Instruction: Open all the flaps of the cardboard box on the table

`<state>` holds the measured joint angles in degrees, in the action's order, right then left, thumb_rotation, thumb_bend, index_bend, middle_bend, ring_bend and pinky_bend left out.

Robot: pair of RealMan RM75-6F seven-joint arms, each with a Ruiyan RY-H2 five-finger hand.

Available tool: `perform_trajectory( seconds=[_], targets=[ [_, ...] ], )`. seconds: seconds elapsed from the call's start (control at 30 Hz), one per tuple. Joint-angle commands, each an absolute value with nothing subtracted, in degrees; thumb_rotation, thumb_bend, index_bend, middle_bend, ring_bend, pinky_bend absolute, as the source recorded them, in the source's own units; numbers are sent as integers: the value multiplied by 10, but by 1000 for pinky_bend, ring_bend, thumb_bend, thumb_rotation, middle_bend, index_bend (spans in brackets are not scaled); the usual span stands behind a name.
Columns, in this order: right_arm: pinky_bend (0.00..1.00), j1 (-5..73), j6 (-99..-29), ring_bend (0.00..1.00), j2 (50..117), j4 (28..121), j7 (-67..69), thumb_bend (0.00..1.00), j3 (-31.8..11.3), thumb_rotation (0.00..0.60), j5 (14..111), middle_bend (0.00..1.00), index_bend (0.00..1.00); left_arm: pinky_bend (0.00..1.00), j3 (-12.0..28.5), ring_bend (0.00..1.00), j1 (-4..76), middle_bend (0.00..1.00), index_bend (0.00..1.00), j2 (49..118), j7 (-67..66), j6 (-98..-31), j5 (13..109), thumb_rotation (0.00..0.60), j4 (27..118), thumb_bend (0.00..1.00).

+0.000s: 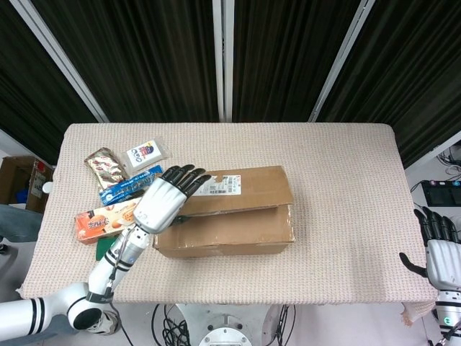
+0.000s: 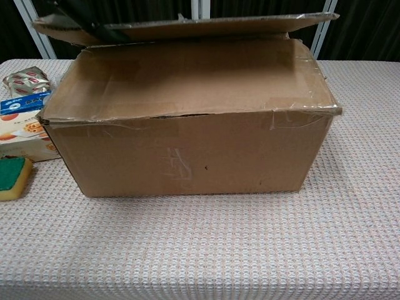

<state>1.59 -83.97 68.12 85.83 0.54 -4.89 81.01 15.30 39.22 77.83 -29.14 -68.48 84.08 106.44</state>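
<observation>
Overhead, we see the cardboard box point(image 1: 230, 216) at mid-table on the woven cloth-covered table point(image 1: 346, 180), its long side toward the robot. The left hand point(image 1: 164, 200) grips the left end of the far top flap point(image 1: 238, 189), fingers point(image 1: 189, 175) laid over its upper face; the thumb shows at its front edge, reaching beneath. That flap is raised off the box along its front edge, while the near top flap point(image 1: 230, 229) lies flat. The right hand point(image 1: 438, 252) hangs off the table's right edge, well apart from the box, fingers spread and holding nothing.

From the chest camera we gain what the head camera lacks: the lifted far flap point(image 2: 187, 26) seen edge-on, clear of the near flap point(image 2: 187, 81), and the box's front wall with worn clear tape. Of the left hand only a dark part shows at the upper left; the right hand does not appear.

Left of the box lie several snack packets: an orange wafer box point(image 1: 104, 216), a blue packet point(image 1: 130, 184), a red-patterned packet point(image 1: 104, 166), a white pouch point(image 1: 146, 153) and a green sponge point(image 2: 12, 176). A white shipping label point(image 1: 217, 186) sits on the raised flap; we cannot read its print.
</observation>
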Motion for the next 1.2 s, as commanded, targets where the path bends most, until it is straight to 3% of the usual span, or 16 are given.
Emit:
perform_trajectory(
  seconds=[0.03,0.2,0.47,0.77,0.97,1.2],
  targets=[
    [0,17,-841,0,683,859,3,129,-49,600,813,0,0,282,164,171,399,191,175,778,-300,-690,838,600,1063,164],
    [0,19,-838,0,683,861,5,131,-49,600,812,0,0,282,187,171,417,192,172,790,-303,-689,815,600,1042,167],
    [0,18,-835,0,683,860,5,140,-49,600,809,0,0,282,234,170,449,191,160,858,-323,-752,811,600,965,168],
    [0,24,-829,0,682,865,2,147,-51,600,809,0,0,282,277,171,505,172,144,936,-346,-734,718,600,840,168],
    [0,25,-829,0,679,870,3,149,-53,600,806,0,0,282,289,171,542,151,135,977,-355,-714,673,600,742,167],
    [0,30,-818,0,675,865,12,151,-58,600,796,0,0,282,280,171,537,148,133,959,-332,-718,672,600,729,168]
  ],
)
